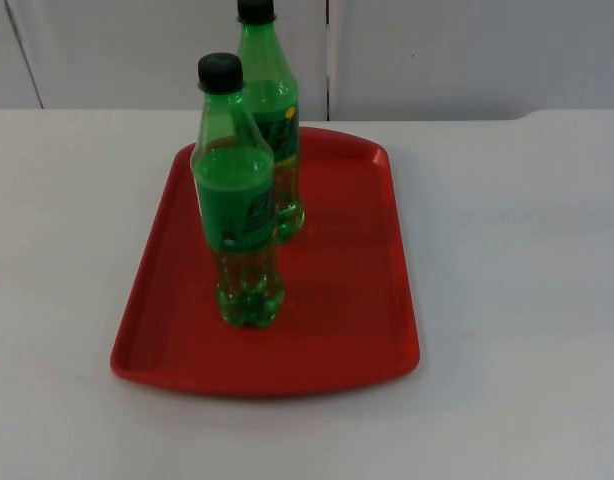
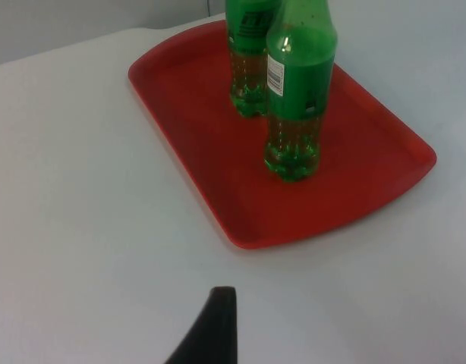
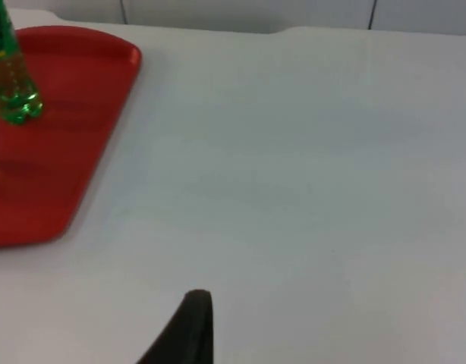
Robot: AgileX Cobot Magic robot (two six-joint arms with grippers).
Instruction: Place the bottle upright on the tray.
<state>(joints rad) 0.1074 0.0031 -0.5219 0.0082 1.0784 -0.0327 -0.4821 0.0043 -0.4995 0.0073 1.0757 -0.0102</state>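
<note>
Bottles, two of them, both upright on the red tray (image 1: 372,330)! The nearer green bottle (image 1: 237,200) with its black cap (image 1: 220,71) stands about mid-tray toward the left side, its green label (image 1: 242,215) facing the top camera. The second green bottle (image 1: 272,110) stands just behind it, closer to the tray's far edge, the two very near each other, though whether they touch I cannot tell. The tray lies flat on the white table (image 1: 517,260), which runs back to the grey partition wall (image 1: 467,50).

From the left wrist view, the left gripper's fingertip (image 2: 214,326) hangs over bare table, apart from the tray's near rim. From the right wrist view, the right gripper's fingertip (image 3: 187,326) sits over open table too, well off the tray's side. Whether either gripper's fingers are spread or pressed together, I cannot tell.
</note>
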